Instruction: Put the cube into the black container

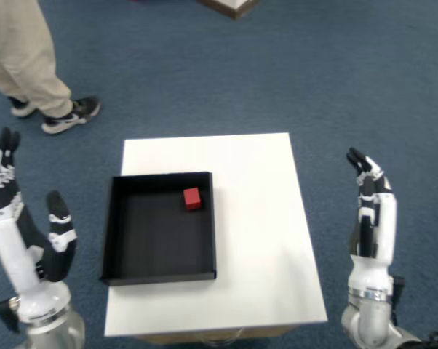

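White table [255, 218] — red cube [192, 198] inside black container [117, 218], well left of empty, open-fingered right robot hand [370, 211].

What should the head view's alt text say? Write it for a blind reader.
A red cube sits inside a black container on a white table, near its upper right corner. The open right hand is raised beside the table, holding nothing.

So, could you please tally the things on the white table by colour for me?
Red: 1, the cube, lying inside the container near its far right corner.
Black: 1, the container, resting on the white table.
Total: 2 things on the table.
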You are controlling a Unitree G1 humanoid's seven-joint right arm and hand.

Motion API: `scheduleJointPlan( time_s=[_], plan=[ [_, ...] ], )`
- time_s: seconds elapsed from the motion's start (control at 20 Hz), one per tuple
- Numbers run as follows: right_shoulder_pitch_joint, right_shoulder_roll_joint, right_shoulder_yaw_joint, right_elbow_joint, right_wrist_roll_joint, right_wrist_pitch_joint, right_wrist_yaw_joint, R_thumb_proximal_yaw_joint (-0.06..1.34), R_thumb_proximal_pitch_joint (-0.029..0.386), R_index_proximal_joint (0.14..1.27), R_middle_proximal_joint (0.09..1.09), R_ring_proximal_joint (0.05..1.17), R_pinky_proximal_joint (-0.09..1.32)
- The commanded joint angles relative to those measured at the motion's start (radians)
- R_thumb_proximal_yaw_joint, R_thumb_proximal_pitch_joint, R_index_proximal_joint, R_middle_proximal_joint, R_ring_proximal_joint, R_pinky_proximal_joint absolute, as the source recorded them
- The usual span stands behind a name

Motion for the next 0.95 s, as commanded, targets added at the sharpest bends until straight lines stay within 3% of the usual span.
scheduleJointPlan(
  time_s=[0.05,0.95],
  plan=[
    [-0.033,-0.019,-0.011,0.023,0.033,-0.082,0.021,-0.01,0.189,0.38,0.28,0.28,0.13],
    [-0.005,0.052,-0.003,0.122,0.037,-0.116,0.072,-0.02,0.171,0.38,0.29,0.28,0.08]
  ],
)
